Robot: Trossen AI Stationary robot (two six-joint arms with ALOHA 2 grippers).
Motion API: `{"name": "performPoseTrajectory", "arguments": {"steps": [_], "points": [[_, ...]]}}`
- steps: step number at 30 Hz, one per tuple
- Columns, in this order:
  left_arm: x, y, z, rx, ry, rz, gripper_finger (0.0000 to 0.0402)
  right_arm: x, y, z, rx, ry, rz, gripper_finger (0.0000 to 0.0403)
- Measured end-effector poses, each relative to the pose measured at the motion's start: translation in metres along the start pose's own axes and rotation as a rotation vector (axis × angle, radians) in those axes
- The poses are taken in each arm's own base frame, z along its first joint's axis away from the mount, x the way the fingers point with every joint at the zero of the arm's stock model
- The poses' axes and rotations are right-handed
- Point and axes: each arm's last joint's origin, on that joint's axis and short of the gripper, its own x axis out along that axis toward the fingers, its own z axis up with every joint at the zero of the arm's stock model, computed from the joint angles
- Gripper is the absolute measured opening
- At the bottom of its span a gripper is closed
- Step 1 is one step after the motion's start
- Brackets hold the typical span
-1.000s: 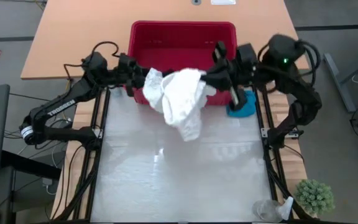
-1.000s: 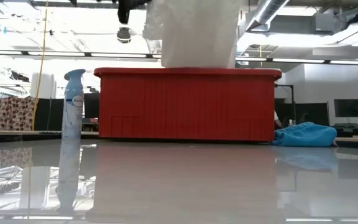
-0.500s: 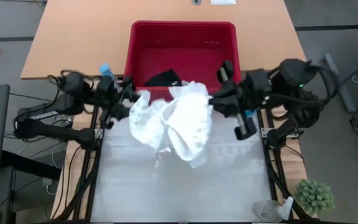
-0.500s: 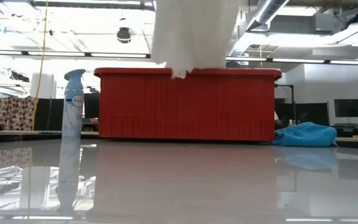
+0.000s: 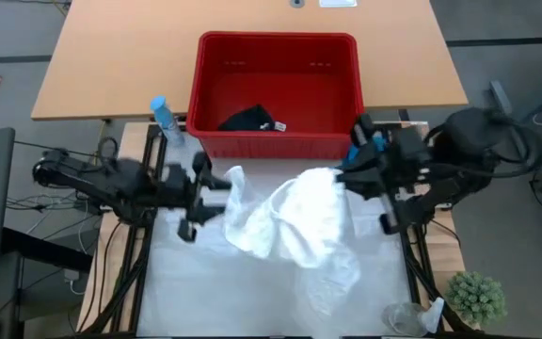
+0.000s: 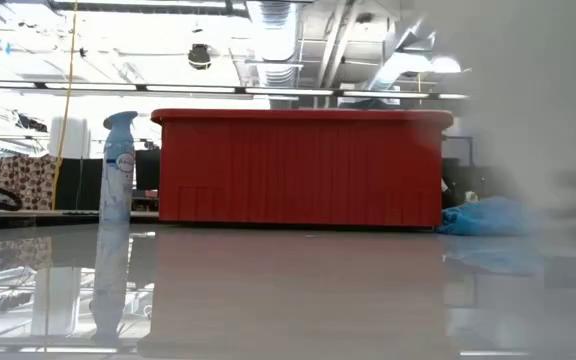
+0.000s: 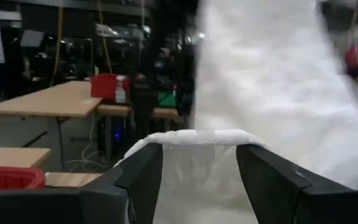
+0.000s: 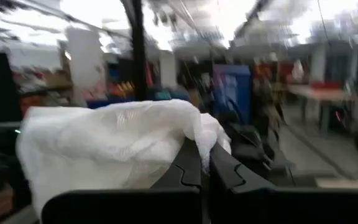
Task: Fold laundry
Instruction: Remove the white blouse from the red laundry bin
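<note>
The right end effector (image 5: 346, 176) has its fingers pinched tight together on one edge of the cream-white cloth (image 5: 301, 221), and the right wrist view shows a fold of fabric squeezed right at the tips. The left end effector (image 5: 216, 183) has its fingers standing wide, with a band of the same cloth stretched across the gap between them in the left wrist view, but I'd say the cloth lies just beyond its fingertips and it holds nothing. Between the two the cloth hangs slack and bunched over the middle of the desk (image 5: 196, 292), sagging down toward the surface. It looks light, limp and lacy, the sort of thing that drapes and snags rather than slips; the sensible places to hold it would be corners or a hem, well apart, so it can spread flat. Behind the arms sits the red basket (image 5: 209, 62), with the dark garment (image 5: 248, 119) lying in it near its front wall. The turquoise garment (image 6: 488, 216) lies on the desk just beside the basket's right end. A spray bottle (image 5: 161, 114) stands by the basket's left corner.
</note>
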Motion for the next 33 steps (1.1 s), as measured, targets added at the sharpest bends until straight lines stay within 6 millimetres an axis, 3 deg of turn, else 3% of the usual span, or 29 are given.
{"name": "performPoseTrajectory", "arguments": {"steps": [6,10,17,22,33], "points": [[0.009,-0.033,-0.022,0.161,0.085,0.038,0.0196,0.011,-0.003,-0.020,0.060,0.138,-0.132,0.0022],[0.003,-0.048,-0.034,0.199,0.184,0.118,0.0196,0.009,-0.005,-0.027,0.100,0.196,-0.190,0.0022],[-0.019,-0.063,-0.056,0.142,0.388,0.210,0.0196,0.009,-0.003,-0.038,0.146,0.269,-0.234,0.0022],[-0.029,-0.069,-0.068,0.211,0.478,0.234,0.0196,0.009,-0.002,-0.038,0.149,0.269,-0.233,0.0022],[-0.021,-0.095,-0.106,0.486,0.615,0.192,0.0196,0.010,-0.006,-0.038,0.147,0.267,-0.254,0.0022]]}}
